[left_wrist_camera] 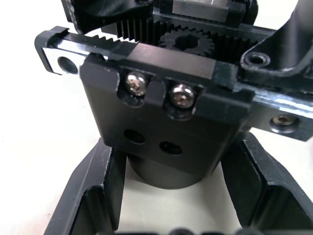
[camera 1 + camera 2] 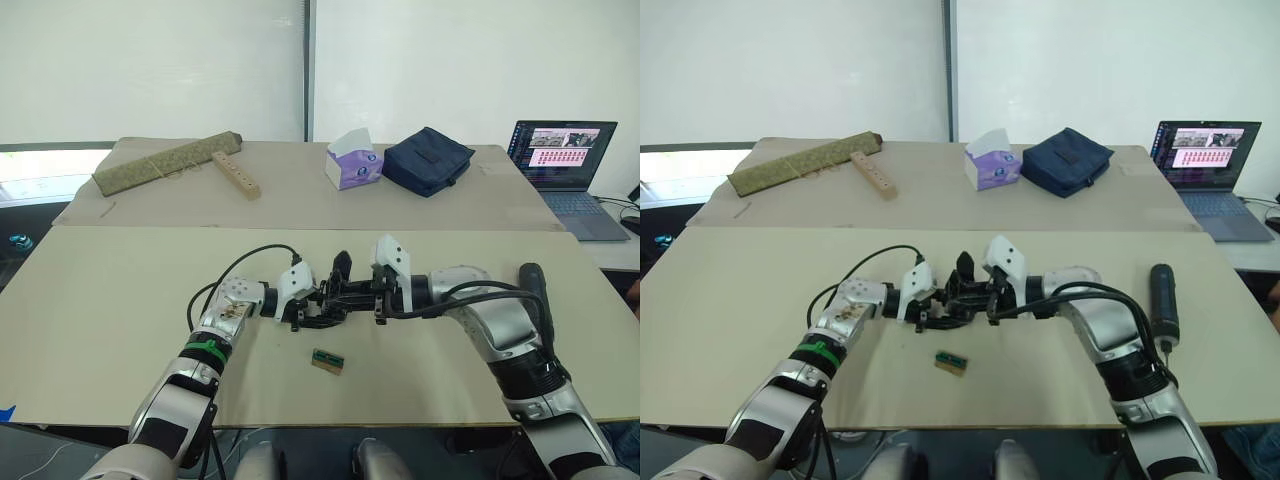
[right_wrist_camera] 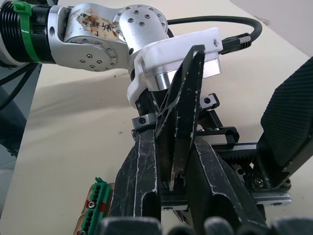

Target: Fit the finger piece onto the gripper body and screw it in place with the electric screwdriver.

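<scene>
While both arms meet over the middle of the near table, the left gripper [image 2: 312,308] clamps the gripper body [image 1: 166,122] by its round base, fingers pressed against either side. From the right, the right gripper [image 3: 172,166] pinches the finger piece [image 3: 183,103], its tip pointing up, right down at the body's toothed rail. Now the risk, as I read it: the piece sits at a slant between those pads, so a push could jam it crooked against the rail or twist it out of the pinch. Two empty screw holes wait on the body's face, and any misalignment would leave them unmatched. Well off to the right lies the electric screwdriver [image 2: 1163,298], untouched; releasing the piece to fetch it could let it drop. Just near of the grippers sits a small green-and-brown block [image 2: 327,361].
</scene>
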Robot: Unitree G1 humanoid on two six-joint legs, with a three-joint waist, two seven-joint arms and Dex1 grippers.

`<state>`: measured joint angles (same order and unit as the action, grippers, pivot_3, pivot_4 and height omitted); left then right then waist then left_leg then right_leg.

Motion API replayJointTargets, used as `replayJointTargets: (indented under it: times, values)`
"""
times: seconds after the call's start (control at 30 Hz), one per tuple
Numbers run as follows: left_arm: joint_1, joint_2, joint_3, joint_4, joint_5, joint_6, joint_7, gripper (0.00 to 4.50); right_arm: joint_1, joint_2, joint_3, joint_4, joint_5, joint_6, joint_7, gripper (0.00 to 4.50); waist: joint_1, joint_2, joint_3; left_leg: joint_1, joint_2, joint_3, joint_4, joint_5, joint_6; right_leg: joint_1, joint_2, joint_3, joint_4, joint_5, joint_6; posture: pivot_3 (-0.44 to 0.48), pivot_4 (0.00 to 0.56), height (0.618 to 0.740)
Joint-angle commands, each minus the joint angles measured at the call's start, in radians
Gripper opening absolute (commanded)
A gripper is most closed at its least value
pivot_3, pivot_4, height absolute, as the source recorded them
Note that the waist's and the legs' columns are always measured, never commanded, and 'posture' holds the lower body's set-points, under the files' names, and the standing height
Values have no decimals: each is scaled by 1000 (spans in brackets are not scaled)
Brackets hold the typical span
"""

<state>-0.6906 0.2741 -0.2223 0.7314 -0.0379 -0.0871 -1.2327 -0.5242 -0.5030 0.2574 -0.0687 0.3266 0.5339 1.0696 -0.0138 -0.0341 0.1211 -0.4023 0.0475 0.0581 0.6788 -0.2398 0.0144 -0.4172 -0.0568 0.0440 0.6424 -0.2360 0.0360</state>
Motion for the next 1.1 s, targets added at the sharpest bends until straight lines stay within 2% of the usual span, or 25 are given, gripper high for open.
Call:
replayJointTargets:
  times: [0.03, 0.23, 0.47, 0.63, 0.83, 1.1]
  values:
    - [14, -6, -21, -2, 12, 9, 3, 2278, 77, -30, 85, 55, -62, -58, 47, 351, 0, 0, 0, 0, 0, 0, 0, 0, 0, 0, 0, 0, 0, 0, 0, 0, 150, 740]
    - [21, -2, -20, -3, 10, 12, 5, 2278, 95, -26, 65, 42, -35, -117, 66, 351, 1, 0, 0, -1, 0, 0, -1, 0, 0, 0, 0, 0, -1, 0, 0, 0, 150, 740]
    - [23, -6, -22, -5, 9, 13, 6, 2278, 62, 9, 60, 58, -27, 5, -24, 351, 0, 0, 0, 0, 0, 0, -1, 0, 0, 0, 0, 0, -1, 0, 0, 0, 150, 740]
    - [24, -7, -23, -6, 9, 13, 5, 2278, 46, 10, 76, 74, -43, 49, -35, 351, -1, 0, 0, 2, 0, 0, -1, 0, 0, 1, 0, 0, 0, 0, -1, 0, 150, 740]
    - [28, -5, -22, -12, 8, 15, 8, 2278, 74, -3, 86, 71, -54, -60, 26, 351, -1, 0, 0, 6, 1, 0, -2, 0, 0, 5, 0, 0, -1, -1, -1, 0, 150, 740]
    - [35, -3, -23, -17, 9, 18, 8, 2278, 62, 10, 50, 72, -32, -86, 16, 351, -1, 0, 0, 6, 1, 0, -3, -1, 1, 6, 0, -1, -2, -2, -1, 0, 150, 740]
